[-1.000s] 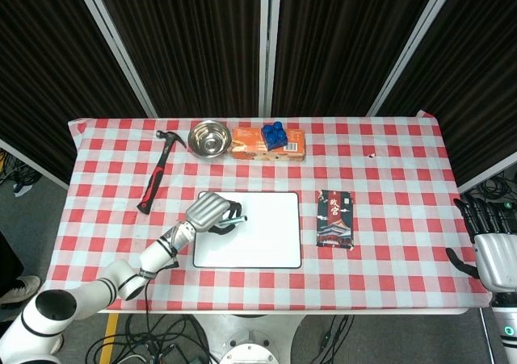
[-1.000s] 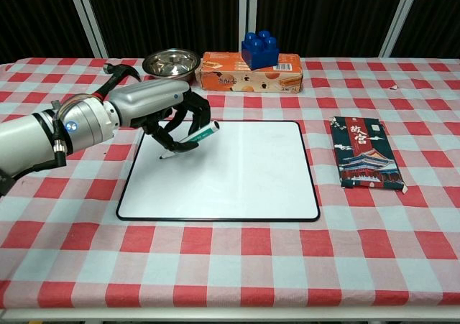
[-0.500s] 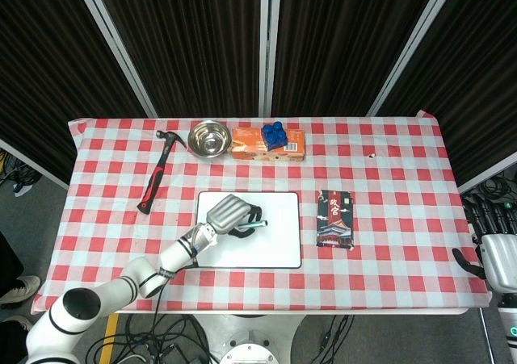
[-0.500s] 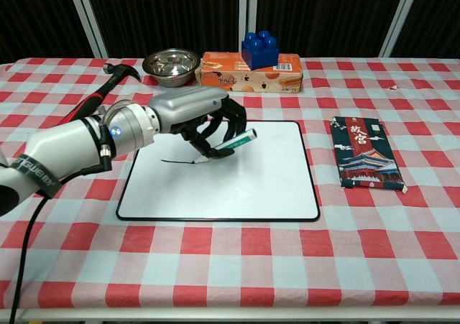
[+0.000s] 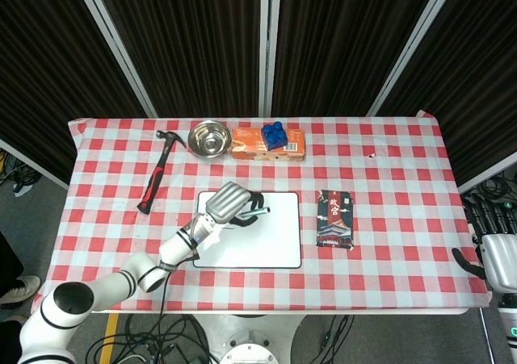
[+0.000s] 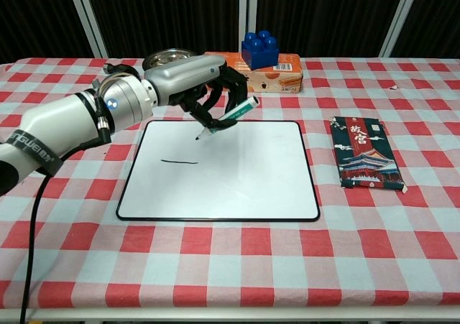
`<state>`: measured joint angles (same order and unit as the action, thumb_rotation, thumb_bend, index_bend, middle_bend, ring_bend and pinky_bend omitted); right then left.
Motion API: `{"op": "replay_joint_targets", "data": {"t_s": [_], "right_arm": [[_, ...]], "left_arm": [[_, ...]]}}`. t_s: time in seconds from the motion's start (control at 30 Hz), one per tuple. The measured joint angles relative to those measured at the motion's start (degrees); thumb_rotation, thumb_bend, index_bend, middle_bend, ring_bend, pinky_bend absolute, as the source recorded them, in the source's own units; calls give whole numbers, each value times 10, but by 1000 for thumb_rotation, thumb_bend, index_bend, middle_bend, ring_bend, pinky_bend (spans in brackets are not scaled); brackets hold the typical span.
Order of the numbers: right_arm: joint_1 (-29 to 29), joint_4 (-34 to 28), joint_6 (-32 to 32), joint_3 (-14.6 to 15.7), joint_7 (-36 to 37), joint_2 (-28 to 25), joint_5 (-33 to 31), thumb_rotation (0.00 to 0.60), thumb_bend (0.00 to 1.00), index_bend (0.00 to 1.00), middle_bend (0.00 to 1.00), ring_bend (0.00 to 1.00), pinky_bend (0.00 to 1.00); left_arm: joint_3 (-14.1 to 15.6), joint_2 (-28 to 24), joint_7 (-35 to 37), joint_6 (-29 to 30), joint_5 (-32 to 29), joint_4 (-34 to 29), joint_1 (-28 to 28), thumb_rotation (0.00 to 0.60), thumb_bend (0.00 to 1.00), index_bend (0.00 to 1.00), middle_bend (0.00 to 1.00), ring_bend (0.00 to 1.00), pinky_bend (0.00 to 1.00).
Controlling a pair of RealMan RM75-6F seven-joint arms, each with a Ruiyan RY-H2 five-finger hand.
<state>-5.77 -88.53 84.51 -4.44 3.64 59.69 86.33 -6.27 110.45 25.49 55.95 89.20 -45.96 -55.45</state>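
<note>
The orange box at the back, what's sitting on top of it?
A blue toy block sits on top of the orange box, toward its middle. The left hand, holding a marker, covers the box's left end in the chest view, so that part cannot be seen there.

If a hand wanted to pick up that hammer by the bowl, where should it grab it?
Probably around the black-and-red handle, coming from above. The hammer lies flat on the cloth, its long handle clear on both sides, while the metal head sits near the steel bowl.
</note>
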Motion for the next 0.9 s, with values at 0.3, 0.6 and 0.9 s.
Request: {"op": "replay_joint_targets", "data": {"t_s": [0.3, 0.6, 0.9], "right_arm": [[1, -9, 0, 0, -11, -2, -2, 600, 160, 0, 16, 0, 55], [-2, -13, -5, 0, -17, -1, -1, 600, 161, 0, 16, 0, 56], [-5, -13, -6, 0, -12, -2, 6, 600, 161, 0, 16, 0, 56]], "left_arm": [[12, 23, 6, -15, -8, 44, 8, 600, 374, 563, 606, 694, 957], [28, 24, 15, -18, -6, 48, 19, 600, 375, 563, 606, 693, 956], [49, -15, 4, -36, -11, -43, 40, 600, 377, 561, 606, 682, 955]]}}
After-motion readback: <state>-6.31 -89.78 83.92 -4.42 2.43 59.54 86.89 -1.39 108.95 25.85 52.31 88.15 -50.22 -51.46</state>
